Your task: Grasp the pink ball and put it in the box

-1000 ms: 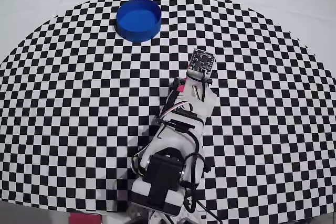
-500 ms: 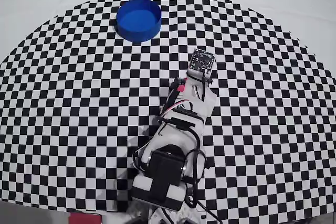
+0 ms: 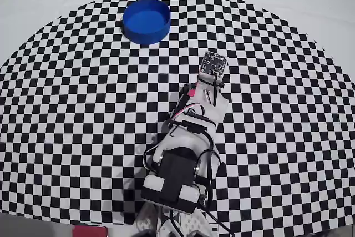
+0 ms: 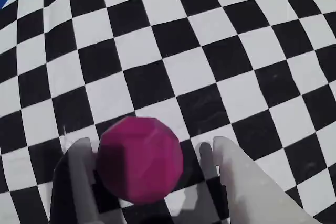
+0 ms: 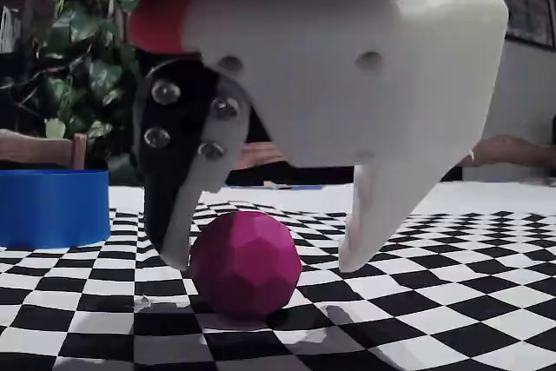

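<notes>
The pink ball is a faceted magenta sphere that rests on the checkered cloth. My gripper is open and lowered around it, one finger on each side. In the fixed view the ball sits between the fingertips of the gripper, close against the left finger, with a gap to the right finger. The box is a round blue tub at the back left in the overhead view, well away from the arm. The ball is hidden under the arm in that view.
The checkered cloth covers the table, with plain white cloth beyond its curved edge. The box also shows at the left in the fixed view. A leafy plant stands behind the table.
</notes>
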Tool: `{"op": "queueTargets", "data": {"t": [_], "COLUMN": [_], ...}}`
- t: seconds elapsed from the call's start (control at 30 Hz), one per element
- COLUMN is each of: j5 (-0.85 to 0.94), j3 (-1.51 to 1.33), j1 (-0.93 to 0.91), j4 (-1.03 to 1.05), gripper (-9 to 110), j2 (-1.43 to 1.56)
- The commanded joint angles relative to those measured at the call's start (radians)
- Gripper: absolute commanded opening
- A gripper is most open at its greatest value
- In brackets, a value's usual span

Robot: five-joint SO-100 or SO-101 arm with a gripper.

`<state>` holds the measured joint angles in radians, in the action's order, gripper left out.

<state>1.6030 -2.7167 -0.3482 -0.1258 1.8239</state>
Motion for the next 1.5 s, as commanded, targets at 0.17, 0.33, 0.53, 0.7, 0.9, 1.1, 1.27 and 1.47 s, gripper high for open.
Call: {"op": "queueTargets", "data": {"t": [0.17,0.33,0.53,0.7,0.9,1.1,1.27,1.47], "j5": [-0.006,-0.005,-0.003,-0.005,-0.005,-0.006,-0.006,-0.006], "j3": [0.04,0.046,0.063,0.071,0.075,0.081,0.091,0.098], "j1": [-0.005,-0.005,-0.005,-0.005,-0.005,-0.005,-0.005,-0.003], "j4": [-0.017,-0.018,-0.021,-0.026,-0.028,-0.028,-0.029,-0.031], "gripper": [26,26,26,26,26,26,26,26], "j2": [-0.023,-0.034,-0.054,-0.066,-0.074,-0.08,-0.086,-0.097]}}
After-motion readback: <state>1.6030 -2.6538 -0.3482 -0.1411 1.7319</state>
